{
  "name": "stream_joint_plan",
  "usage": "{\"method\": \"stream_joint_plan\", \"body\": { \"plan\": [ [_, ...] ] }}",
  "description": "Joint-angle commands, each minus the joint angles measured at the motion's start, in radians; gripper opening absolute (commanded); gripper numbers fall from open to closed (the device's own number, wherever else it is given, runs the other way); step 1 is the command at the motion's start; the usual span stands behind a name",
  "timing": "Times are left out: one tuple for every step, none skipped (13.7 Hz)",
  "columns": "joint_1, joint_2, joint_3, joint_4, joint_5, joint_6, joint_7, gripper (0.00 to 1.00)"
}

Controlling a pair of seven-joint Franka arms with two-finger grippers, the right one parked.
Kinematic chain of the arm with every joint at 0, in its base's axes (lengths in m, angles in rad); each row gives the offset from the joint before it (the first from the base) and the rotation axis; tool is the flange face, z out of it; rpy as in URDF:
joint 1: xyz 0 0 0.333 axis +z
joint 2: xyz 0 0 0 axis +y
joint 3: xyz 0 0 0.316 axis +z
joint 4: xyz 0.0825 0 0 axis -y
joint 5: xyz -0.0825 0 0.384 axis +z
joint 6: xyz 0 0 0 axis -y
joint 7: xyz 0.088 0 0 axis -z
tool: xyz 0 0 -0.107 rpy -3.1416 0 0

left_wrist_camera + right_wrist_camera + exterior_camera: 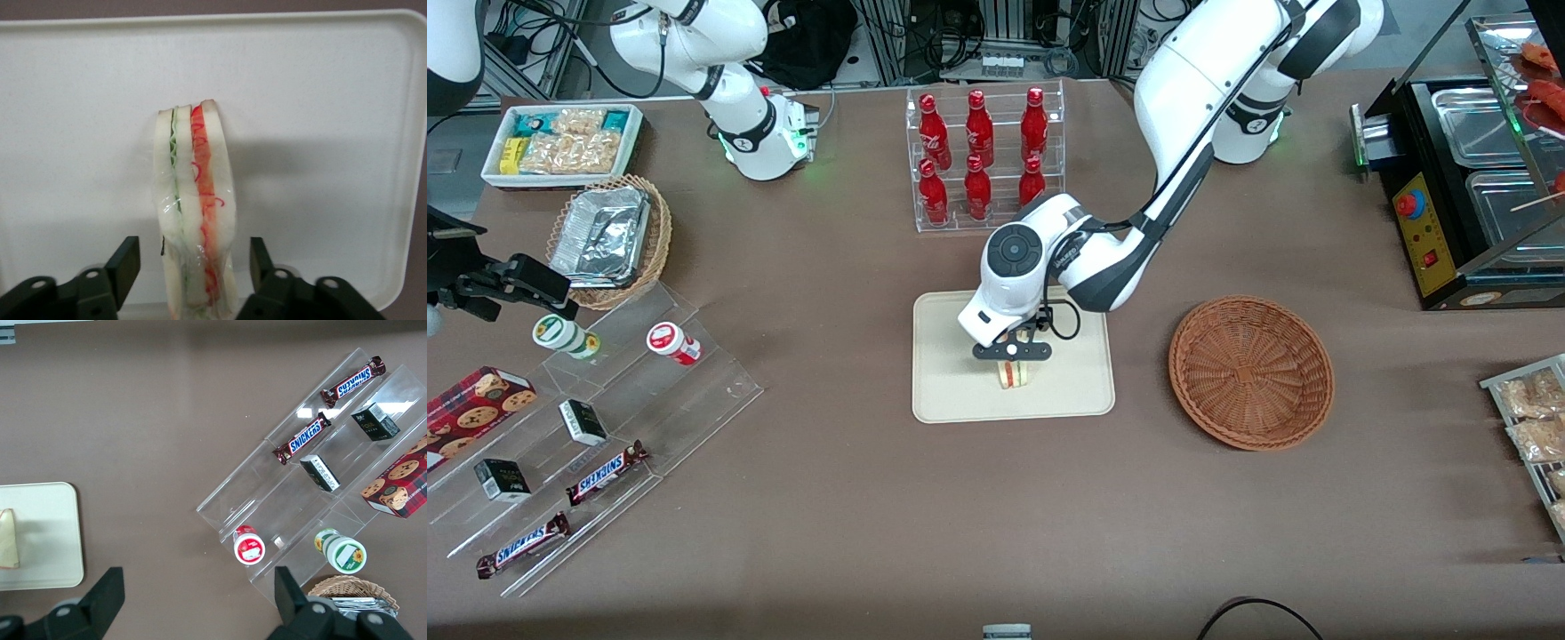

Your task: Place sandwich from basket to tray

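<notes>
Clear rack of six red cola bottles sits mid-table. Toward the parked arm's end from it: a white bin of snack packets and a tan wicker basket of foil trays. Nearer the camera there, a clear stepped stand holds Snickers bars. Toward the working arm's end: a black food warmer.

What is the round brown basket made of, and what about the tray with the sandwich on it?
The basket looks like woven wicker, reddish-brown, with ribs spreading from its middle. The tray seems to be smooth matte plastic, cream, though that is a guess. The sandwich stands on the tray in shiny clear wrap, with the gripper open around it.
</notes>
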Motion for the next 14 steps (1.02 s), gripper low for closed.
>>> {"method": "stream_joint_plan", "body": {
  "plan": [
    [-0.008, -0.080, 0.013, 0.011, 0.004, -0.067, -0.022, 0.99],
    [-0.003, -0.120, 0.013, 0.016, 0.003, -0.092, -0.046, 0.99],
    [0.006, -0.165, 0.015, 0.014, 0.000, -0.112, -0.068, 0.99],
    [0.029, -0.209, 0.015, 0.011, -0.002, -0.138, -0.080, 0.99],
    [0.041, -0.254, 0.015, 0.010, -0.003, -0.182, -0.102, 0.99],
    [0.046, -0.307, 0.021, 0.008, -0.003, -0.230, -0.141, 1.00],
    [0.073, -0.362, 0.044, 0.008, -0.003, -0.268, -0.178, 1.00],
    [0.098, -0.418, 0.047, 0.007, -0.003, -0.313, -0.192, 1.00],
    [0.130, -0.464, 0.047, 0.007, -0.008, -0.366, -0.192, 1.00],
    [0.162, -0.502, 0.047, 0.010, -0.028, -0.415, -0.185, 1.00],
    [0.205, -0.544, 0.049, 0.007, -0.054, -0.484, -0.177, 1.00],
    [0.237, -0.580, 0.049, 0.003, -0.060, -0.547, -0.159, 1.00],
    [0.269, -0.607, 0.049, 0.000, -0.063, -0.583, -0.093, 1.00],
    [0.321, -0.639, 0.049, -0.009, -0.065, -0.626, -0.018, 1.00]
  ]
}}
